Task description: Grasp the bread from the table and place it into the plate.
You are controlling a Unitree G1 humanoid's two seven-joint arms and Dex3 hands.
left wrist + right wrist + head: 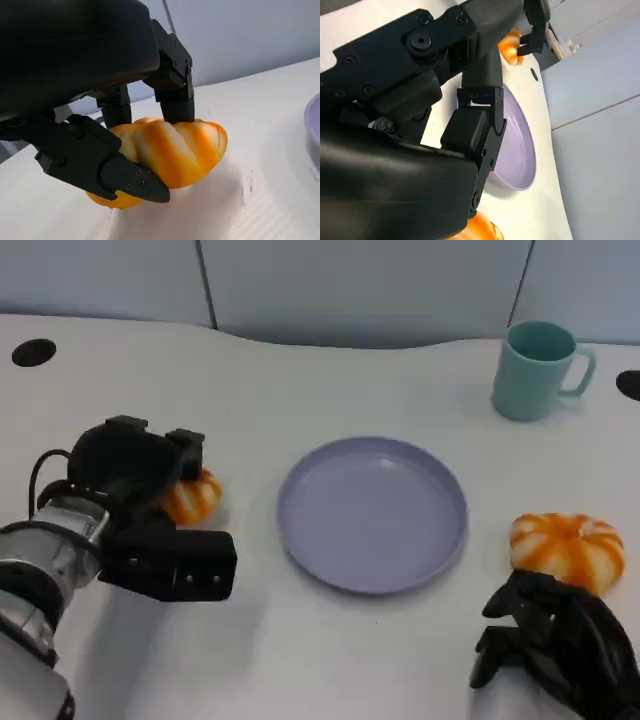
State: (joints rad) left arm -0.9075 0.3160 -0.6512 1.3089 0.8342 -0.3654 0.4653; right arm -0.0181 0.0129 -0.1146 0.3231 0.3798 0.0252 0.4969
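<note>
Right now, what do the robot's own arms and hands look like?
The left hand is matte black, with a rounded shell and blocky, angular fingers fastened by small screws. Its forearm is ribbed silver metal with a thin black cable looping beside it. The right hand is the same black.

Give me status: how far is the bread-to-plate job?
Done: nothing is in the plate yet. In hand: the left hand has its fingers closed around one bread, seemingly at table level. Left: lift it and set it in the plate. A second bread lies by the right hand.
</note>
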